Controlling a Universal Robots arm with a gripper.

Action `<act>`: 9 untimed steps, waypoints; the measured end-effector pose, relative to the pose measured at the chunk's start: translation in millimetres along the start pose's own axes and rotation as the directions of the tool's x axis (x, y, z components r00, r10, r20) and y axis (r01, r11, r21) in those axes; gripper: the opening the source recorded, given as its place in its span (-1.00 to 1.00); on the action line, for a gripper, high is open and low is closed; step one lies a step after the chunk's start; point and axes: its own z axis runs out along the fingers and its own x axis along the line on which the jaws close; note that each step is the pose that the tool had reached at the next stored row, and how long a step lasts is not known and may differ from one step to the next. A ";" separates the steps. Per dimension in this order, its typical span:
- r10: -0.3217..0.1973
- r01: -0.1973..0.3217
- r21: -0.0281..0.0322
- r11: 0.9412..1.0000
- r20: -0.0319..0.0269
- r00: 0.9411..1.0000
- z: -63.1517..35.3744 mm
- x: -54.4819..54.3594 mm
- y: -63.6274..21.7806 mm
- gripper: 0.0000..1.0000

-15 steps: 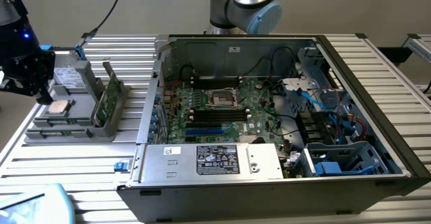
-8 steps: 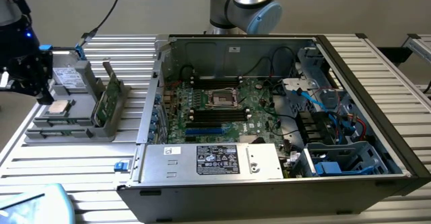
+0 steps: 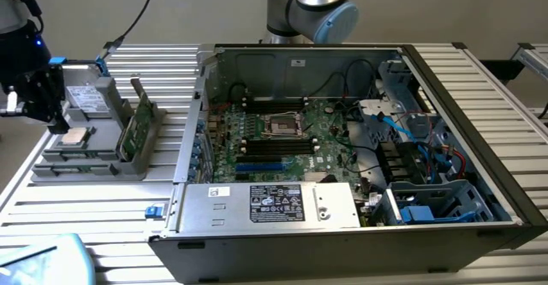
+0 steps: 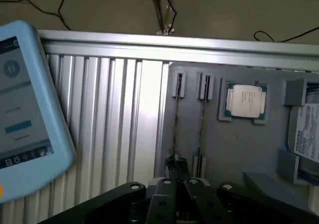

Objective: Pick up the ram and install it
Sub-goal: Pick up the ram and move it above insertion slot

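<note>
Task barely begun: nothing lifted, nothing installed. The ram stands on its long edge in the grey holder, a second stick just beside it. Its long axis runs along the holder, roughly parallel to the black motherboard slots inside the open case. The gripper hangs over the holder with jaws closed on nothing, near the processor chip.

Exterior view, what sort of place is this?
Probably a robotics lab for computer assembly: an open PC case with its motherboard exposed, a grey tray holding ram sticks and a processor.
</note>
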 end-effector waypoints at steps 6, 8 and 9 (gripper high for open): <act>0.000 0.000 0.000 1.000 0.000 1.000 0.1 0.0 -0.1 -0.51; -0.001 0.001 0.000 1.000 0.000 1.000 0.2 0.0 0.0 -0.39; -0.001 0.001 0.001 1.000 0.000 1.000 1.2 -0.1 0.3 -0.39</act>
